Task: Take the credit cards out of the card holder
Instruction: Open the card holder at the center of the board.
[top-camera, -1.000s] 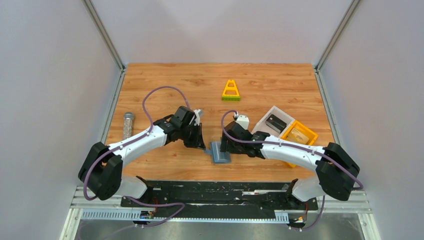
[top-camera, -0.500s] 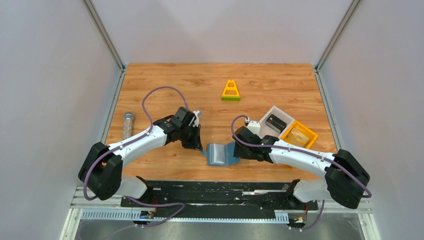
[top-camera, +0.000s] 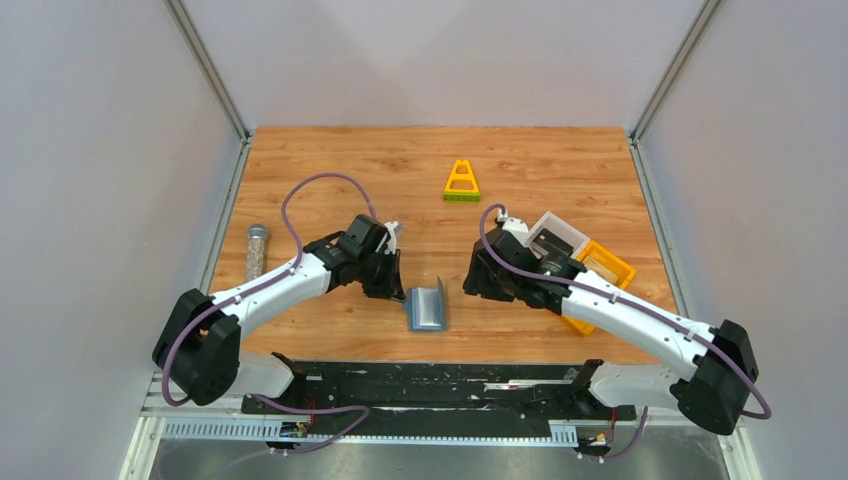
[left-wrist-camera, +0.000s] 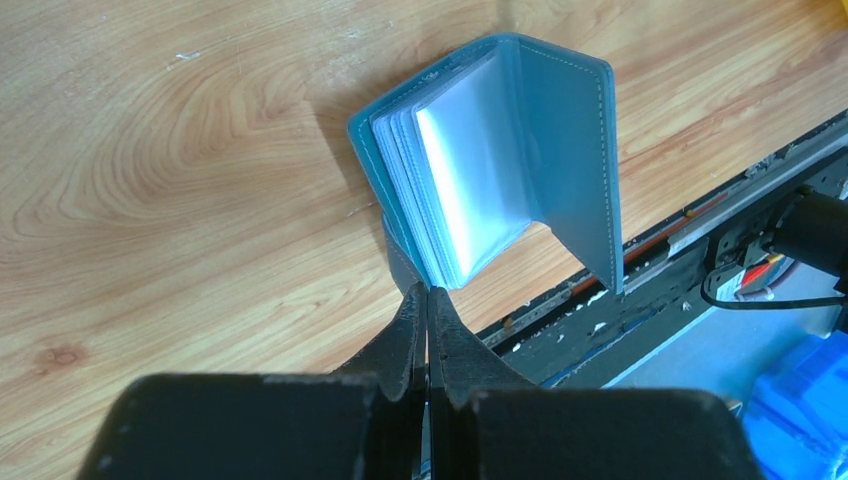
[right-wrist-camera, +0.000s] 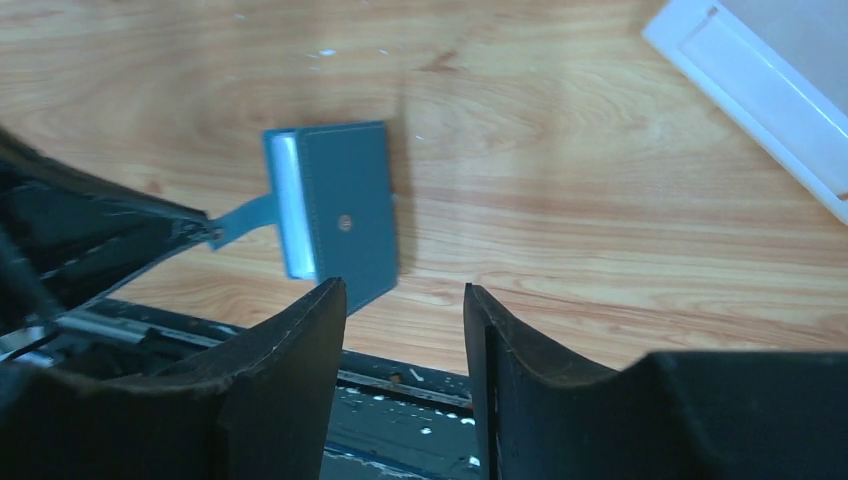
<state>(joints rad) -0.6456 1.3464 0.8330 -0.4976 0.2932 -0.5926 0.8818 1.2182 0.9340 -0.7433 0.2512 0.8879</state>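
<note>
- Nearest us, a black rail (top-camera: 440, 372) ran along the front edge of the tabletop (top-camera: 330, 170). The card holder (top-camera: 428, 308) stood just beyond it, between the two arms, so we saw little room on the near side.
- The left tool (left-wrist-camera: 427, 296) was clenched on the holder's small tab (right-wrist-camera: 240, 214) and anchored it there. One cover stood raised, and the clear sleeves (left-wrist-camera: 465, 190) lay stacked together on the other.
- We judged the step in hand to be opening and steadying the holder. No credit cards lay out on the wood, and we could not tell whether the sleeves held any (glare washed them white).
- The right tool (right-wrist-camera: 405, 300) hung released and empty, its jaws apart, near the holder's right side and not touching it.
- As we read it, the next move called for the right tool to come in low from the right, line up with a sleeve mouth and nip a card's edge. The left grip would have to stop the holder sliding or folding shut.
- Farther right, the white bin (top-camera: 560, 233) and the yellow bin (top-camera: 608, 268) sat close by the right arm, which limited a pull-back that way.
- Open wood lay toward the far side, with a yellow triangle (top-camera: 461, 182) well apart and a small tube (top-camera: 256, 250) at the left edge.
</note>
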